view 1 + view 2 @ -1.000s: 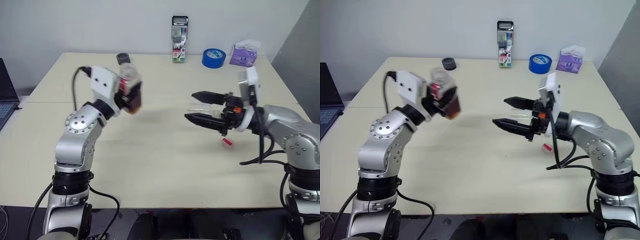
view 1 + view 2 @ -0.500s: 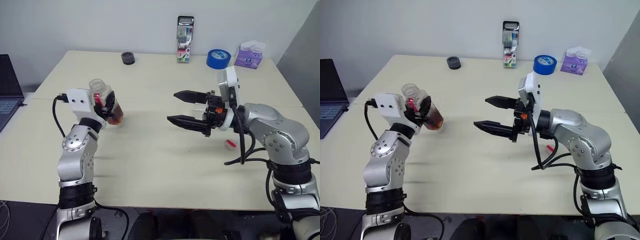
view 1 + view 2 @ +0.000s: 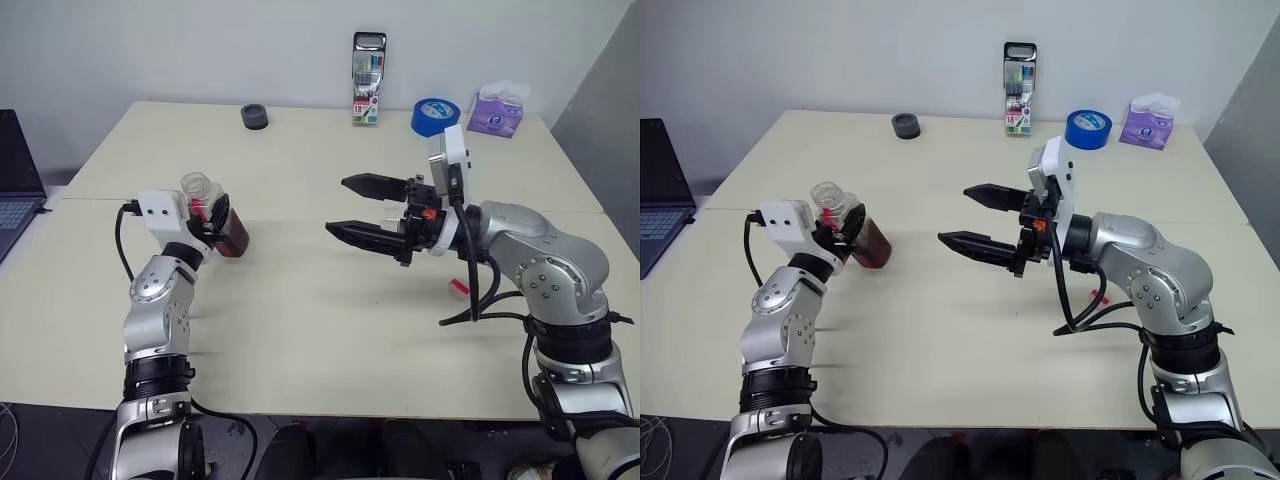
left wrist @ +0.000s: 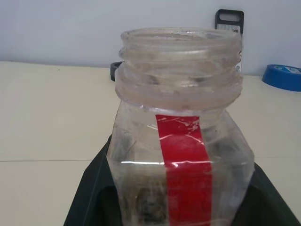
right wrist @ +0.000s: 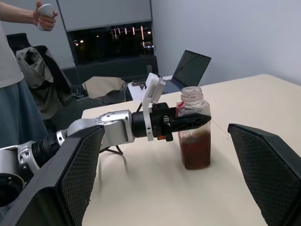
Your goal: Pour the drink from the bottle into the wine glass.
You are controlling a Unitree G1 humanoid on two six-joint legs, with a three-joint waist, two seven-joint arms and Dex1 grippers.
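Left gripper point(image 3: 215, 222) fingers clamp the uncapped bottle point(image 3: 212, 214), upright at the table point(image 3: 300, 330) surface on its left side, dark drink point(image 5: 194, 149) inside. Right gripper point(image 3: 365, 208) fingers spread wide, empty. Wine glass only partly visible; pouring judged not begun.
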